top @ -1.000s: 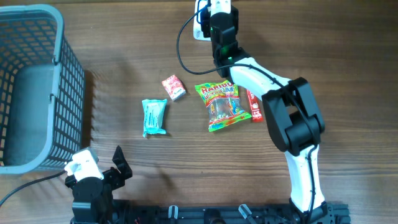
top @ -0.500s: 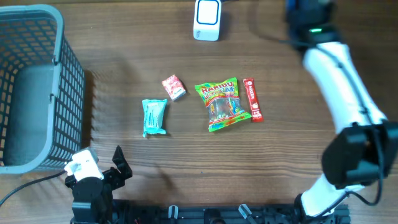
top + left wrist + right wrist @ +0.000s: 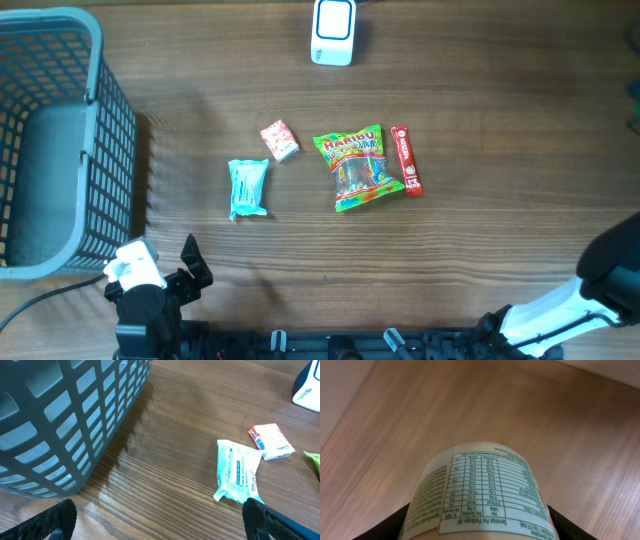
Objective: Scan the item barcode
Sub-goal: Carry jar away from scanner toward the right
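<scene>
1. Reference: the gummy bag [image 3: 360, 168] lies flat on the worktop [image 3: 500, 120].
2. The red bar [image 3: 406, 160] lies against the bag's right edge. They touch.
3. The pink box [image 3: 279, 140] lies near the bag's left side. The teal packet [image 3: 248, 188] lies further left and slightly nearer the robot.
4. The scanner [image 3: 333, 30] stands well beyond the bag, at the far edge.
5. The basket [image 3: 100, 120] stands far to the left of the bag.
6. The left gripper [image 3: 160, 527] rests well to the near left of the bag. Its jaws are spread wide and grasp nothing.
7. The right gripper [image 3: 479, 527] has its jaws clamped on a round container [image 3: 485, 490], one on each side. The nutrition table faces the wrist camera, above bare worktop.
8. The container is outside the overhead view, so its place relative to the bag cannot be told.
</scene>
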Controlling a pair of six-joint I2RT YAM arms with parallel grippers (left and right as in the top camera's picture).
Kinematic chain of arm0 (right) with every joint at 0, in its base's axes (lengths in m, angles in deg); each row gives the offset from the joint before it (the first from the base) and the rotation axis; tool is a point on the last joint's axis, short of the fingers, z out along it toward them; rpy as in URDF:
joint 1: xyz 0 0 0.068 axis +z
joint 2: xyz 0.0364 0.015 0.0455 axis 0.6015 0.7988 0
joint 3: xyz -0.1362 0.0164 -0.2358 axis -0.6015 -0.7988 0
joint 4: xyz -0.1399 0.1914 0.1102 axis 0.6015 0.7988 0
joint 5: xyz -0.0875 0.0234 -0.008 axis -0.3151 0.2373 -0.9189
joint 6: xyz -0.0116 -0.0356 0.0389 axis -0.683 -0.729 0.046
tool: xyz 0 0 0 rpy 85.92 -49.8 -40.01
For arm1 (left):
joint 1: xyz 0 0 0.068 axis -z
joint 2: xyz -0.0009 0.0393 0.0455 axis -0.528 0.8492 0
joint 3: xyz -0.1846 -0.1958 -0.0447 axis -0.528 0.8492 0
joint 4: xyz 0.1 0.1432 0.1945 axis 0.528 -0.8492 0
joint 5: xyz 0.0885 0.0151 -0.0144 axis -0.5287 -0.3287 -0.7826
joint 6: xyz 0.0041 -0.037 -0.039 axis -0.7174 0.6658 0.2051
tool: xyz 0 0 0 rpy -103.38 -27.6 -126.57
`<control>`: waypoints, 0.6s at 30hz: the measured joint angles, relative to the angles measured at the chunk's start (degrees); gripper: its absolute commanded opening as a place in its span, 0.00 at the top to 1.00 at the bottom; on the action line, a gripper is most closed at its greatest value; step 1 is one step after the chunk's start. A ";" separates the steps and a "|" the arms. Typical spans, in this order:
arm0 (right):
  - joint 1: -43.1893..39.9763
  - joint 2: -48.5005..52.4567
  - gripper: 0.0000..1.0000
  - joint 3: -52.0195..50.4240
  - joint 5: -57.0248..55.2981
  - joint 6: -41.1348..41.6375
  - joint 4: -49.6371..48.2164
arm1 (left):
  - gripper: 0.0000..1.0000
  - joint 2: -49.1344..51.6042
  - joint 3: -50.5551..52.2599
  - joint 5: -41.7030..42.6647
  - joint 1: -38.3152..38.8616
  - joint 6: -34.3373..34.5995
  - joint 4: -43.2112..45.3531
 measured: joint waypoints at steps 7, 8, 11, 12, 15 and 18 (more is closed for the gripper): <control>-7.30 5.77 0.30 -0.26 4.85 1.44 0.20 | 0.00 0.00 0.00 0.00 0.00 0.00 0.00; -7.96 7.41 0.29 -0.33 5.57 1.46 0.17 | 0.00 0.00 0.00 0.00 0.00 0.00 0.00; -9.44 11.06 0.25 -0.70 6.67 1.66 0.15 | 0.00 0.00 0.00 0.00 0.00 0.00 0.00; -9.97 12.26 0.22 -0.79 7.04 1.68 0.07 | 0.00 0.00 0.00 0.00 0.00 0.00 0.00; -11.26 14.45 0.09 -0.98 7.56 1.88 -0.48 | 0.00 0.00 0.00 0.00 0.00 0.00 0.00; -12.61 14.86 0.00 -0.98 8.02 0.63 -1.62 | 0.00 0.00 0.00 0.00 0.00 0.00 0.00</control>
